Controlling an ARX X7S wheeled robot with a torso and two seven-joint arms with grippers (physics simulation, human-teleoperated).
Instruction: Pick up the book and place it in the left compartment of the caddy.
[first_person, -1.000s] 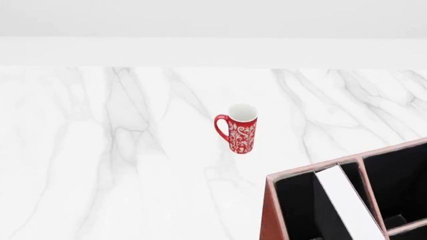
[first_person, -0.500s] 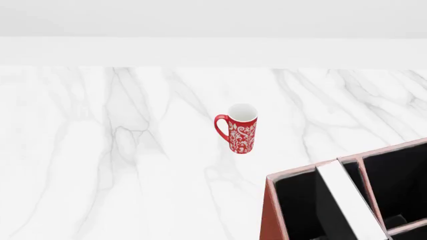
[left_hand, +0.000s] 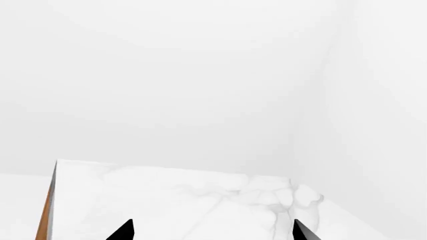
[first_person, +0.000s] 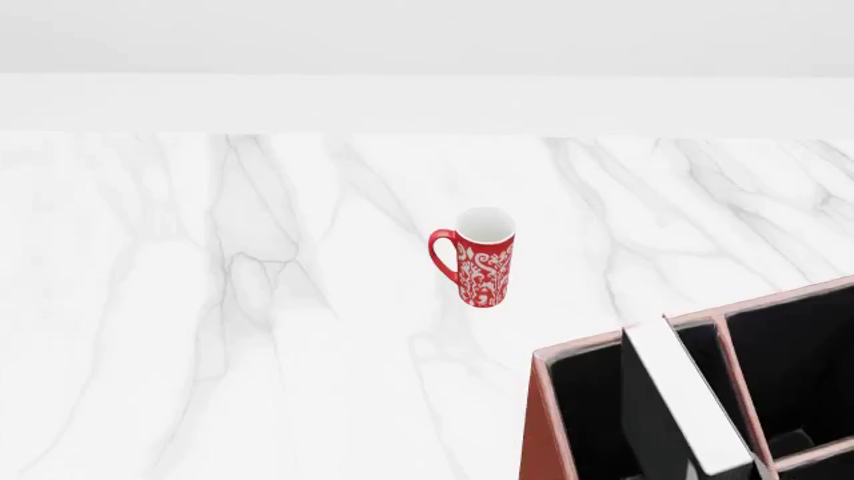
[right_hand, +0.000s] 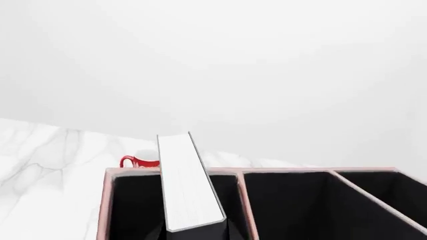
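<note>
- Right wrist view, nearest: plain black hardcover book with white page edges (right_hand: 190, 187) is standing on edge, white page block up, its lower end running out of frame toward the camera; right gripper's own fingers are not showing, so grip cannot be told for sure. Judging by how the book sits straight out from the camera, it is probably being held.
- Book is up over the long black-lined left compartment (right_hand: 133, 205) of the large reddish-brown leather-look caddy with pale pinkish edges (right_hand: 280, 171), near the divider side.
- Change: compared with a second ago in the head view, the book (first_person: 681, 395) is shifting leftward off the divider and standing more upright, its black cover now showing on the left. It is reading as slightly higher, not yet down in the slot (first_person: 587, 415).
- Meaning: insertion is still to come; lowering, releasing and withdrawing are likely what remains.
- Caddy (first_person: 537, 420) is staying put at the lower right of the head view.
- Left gripper (left_hand: 212, 231): two dark fingertips well apart, nothing between them, hovering idle over the white marble tabletop (left_hand: 173, 200).
- Farther out: tall red patterned mug with white inside (first_person: 478, 257) is standing upright, well apart from the caddy, unmoved.
</note>
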